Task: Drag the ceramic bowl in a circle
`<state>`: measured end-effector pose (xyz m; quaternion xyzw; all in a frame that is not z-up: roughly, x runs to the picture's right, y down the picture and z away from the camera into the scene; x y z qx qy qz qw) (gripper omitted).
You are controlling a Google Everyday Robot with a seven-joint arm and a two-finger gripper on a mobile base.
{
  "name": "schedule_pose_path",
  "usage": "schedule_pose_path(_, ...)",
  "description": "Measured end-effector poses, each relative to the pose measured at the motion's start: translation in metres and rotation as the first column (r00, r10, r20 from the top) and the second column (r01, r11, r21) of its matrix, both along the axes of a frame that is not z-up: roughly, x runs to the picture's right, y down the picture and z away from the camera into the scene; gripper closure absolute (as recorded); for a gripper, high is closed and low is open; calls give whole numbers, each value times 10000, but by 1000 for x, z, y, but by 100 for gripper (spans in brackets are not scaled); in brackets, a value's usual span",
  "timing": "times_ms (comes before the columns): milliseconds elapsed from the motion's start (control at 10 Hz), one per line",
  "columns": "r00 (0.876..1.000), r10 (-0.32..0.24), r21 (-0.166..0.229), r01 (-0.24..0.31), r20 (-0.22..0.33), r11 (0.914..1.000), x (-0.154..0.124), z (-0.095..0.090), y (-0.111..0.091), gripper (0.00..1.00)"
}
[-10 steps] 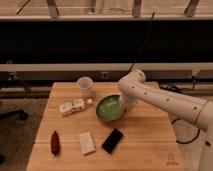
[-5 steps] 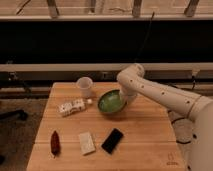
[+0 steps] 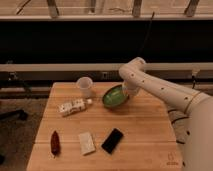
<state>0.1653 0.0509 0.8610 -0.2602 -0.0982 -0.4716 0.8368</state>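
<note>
The ceramic bowl (image 3: 114, 96) is round, shallow and glossy green, with a lighter green inside. It is held above the wooden table (image 3: 150, 130) near the back, right of the white cup (image 3: 85, 86). My gripper (image 3: 127, 91) comes down from the white arm (image 3: 160, 89) and rests at the bowl's right rim. The bowl looks slightly tilted.
A small white bottle (image 3: 73, 106) lies left of the bowl. Near the front lie a red packet (image 3: 54, 142), a white block (image 3: 86, 143) and a black phone (image 3: 112, 140). A dark wall with a rail runs behind the table.
The bowl and gripper have moved away from the table's middle toward the back edge and a little to the right. The other objects have stayed put.
</note>
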Motion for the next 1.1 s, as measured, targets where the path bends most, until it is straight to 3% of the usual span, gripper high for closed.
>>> schedule_pose_path(500, 9966, 245, 276, -224, -790, 9994, 41, 15, -33, 100)
schedule_pose_path(800, 9903, 394, 264, -362, -1334, 9990, 73, 14, -37, 100)
schedule_pose_path(1100, 9824, 469, 116, -456, -1807, 9989, 100, 2, -24, 100)
